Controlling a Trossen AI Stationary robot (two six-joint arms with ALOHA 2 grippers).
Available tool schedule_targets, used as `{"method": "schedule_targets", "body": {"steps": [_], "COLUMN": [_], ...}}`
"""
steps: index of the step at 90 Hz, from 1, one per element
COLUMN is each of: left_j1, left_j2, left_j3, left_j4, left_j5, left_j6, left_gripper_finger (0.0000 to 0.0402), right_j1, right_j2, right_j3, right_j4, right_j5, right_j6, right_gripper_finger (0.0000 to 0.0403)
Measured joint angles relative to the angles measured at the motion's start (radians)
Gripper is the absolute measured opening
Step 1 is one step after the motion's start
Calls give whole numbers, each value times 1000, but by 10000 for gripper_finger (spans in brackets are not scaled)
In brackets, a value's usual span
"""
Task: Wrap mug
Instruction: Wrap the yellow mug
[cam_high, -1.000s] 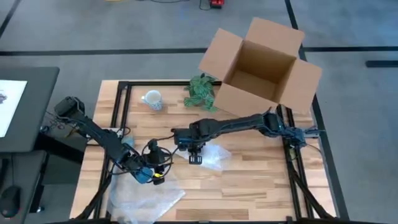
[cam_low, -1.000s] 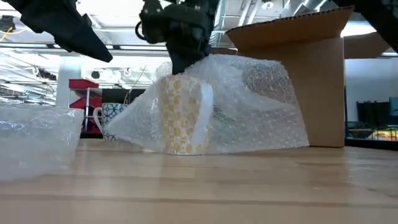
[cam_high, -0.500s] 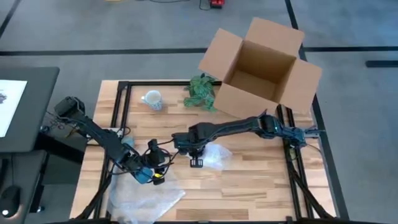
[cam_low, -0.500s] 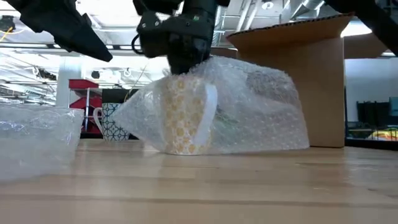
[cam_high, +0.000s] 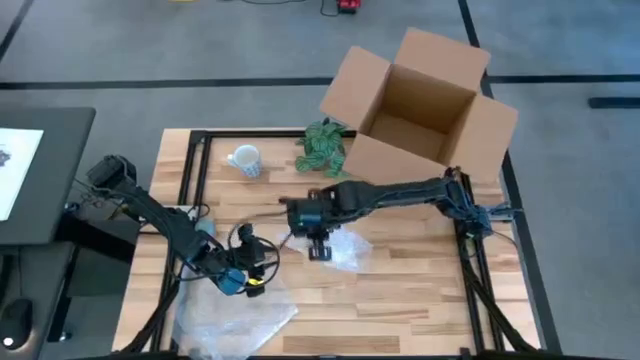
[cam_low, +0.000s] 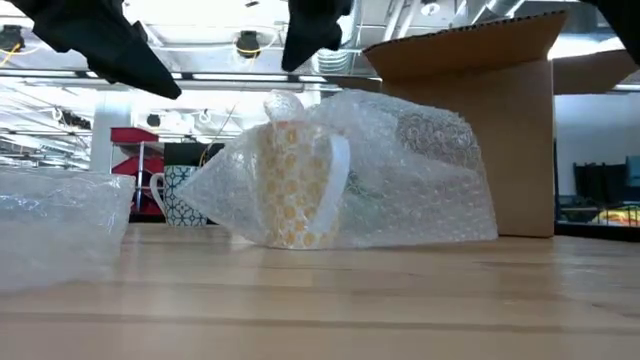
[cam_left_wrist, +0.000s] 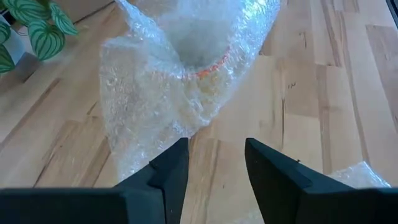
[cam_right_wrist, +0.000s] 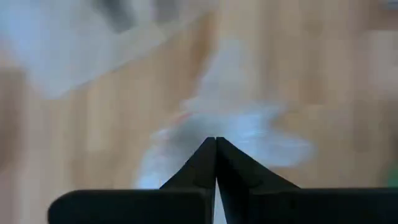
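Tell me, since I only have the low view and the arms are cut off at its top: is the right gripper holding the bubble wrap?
Observer: No. The right gripper is above the mug, its jaws shut with nothing between them.
Operator: And the left one?
Observer: The left gripper has its jaws open, pointing at the bubble wrap without touching it.
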Motion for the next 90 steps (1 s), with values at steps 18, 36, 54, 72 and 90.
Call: {"method": "schedule_targets", "body": {"steps": [18,36,54,72,90], "left_j1": [0,0,0,0,0], "left_j2": [0,7,7,7,7], "left_j3": [0,-3,-9,-9,-9], "left_j4": [-2,2,3,3,4], "left_j5": [0,0,-2,-3,-5], "left_j6": [-5,-8,-10,-12,-12], "left_gripper_finger": [138,138,138,138,138], "right_j1": [-38,-13,2,-7,1], "right_j2": [32,29,28,23,15], "right_j3": [-85,-222,-346,-406,-340], "right_j4": [2,111,288,335,261], "right_j5": [-37,-97,-131,-137,-138], "right_j6": [19,15,22,35,38], "right_gripper_finger": [0,0,0,0,0]}}
